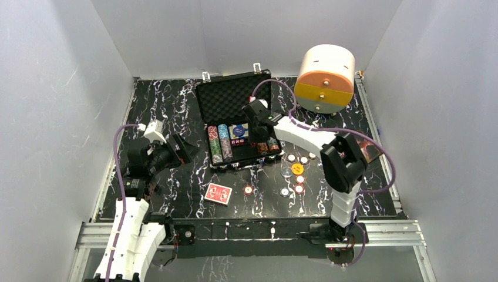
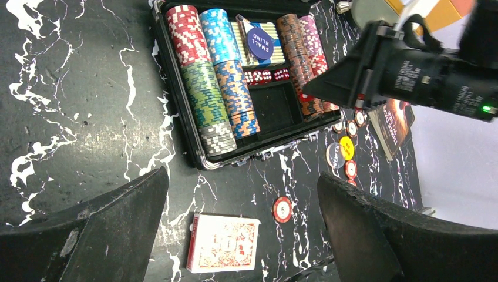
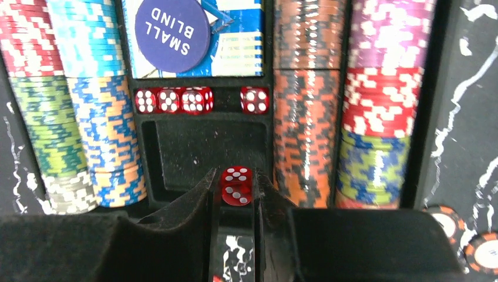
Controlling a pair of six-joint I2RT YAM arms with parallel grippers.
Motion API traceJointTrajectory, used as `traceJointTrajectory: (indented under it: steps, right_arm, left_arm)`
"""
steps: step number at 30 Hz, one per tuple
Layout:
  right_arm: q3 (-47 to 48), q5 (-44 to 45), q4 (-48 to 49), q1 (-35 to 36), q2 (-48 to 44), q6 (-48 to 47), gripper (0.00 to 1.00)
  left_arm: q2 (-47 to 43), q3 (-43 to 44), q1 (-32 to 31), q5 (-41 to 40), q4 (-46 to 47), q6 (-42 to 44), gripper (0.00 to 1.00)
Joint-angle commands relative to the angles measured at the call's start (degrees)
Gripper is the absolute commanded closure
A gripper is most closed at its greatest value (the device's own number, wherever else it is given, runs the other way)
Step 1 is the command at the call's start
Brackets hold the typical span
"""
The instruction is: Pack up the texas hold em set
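Observation:
The black briefcase [image 1: 230,97] lies open at the back of the table, its slots filled with striped chip stacks [image 2: 205,88]. Several red dice [image 3: 176,100] sit in a row inside, below a blue small-blind button [image 3: 172,26]. My right gripper [image 3: 236,183] is shut on one red die [image 3: 236,187] over the near edge of the empty card compartment [image 3: 199,147]. The red-backed card deck [image 1: 218,193] lies on the table in front of the case. Loose chips [image 1: 299,179] and a yellow disc [image 1: 297,168] lie to its right. My left gripper [image 2: 242,176] hangs open left of the case, holding nothing.
A white-and-orange cylindrical drawer box [image 1: 326,76] stands at the back right. A brown book [image 1: 370,151] lies at the right edge, partly under the right arm. One red chip [image 2: 282,209] lies just right of the deck. White walls close in the table on three sides.

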Motion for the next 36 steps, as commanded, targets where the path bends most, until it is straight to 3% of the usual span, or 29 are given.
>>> traceJointTrajectory:
  steps: [1,36]
  right_arm:
    - [5.56,-3.16,2.26,0.06,4.9,-3.66,0.73]
    - [13.21,-0.3,3.54,-1.7,13.97,-5.86,0.72]
  left_arm:
    - [-0.61,0.91,0.25,0.28,-1.18,-0.05,0.02]
    - [-0.3,0.94,0.2,0.11,-1.27,-0.06,0.02]
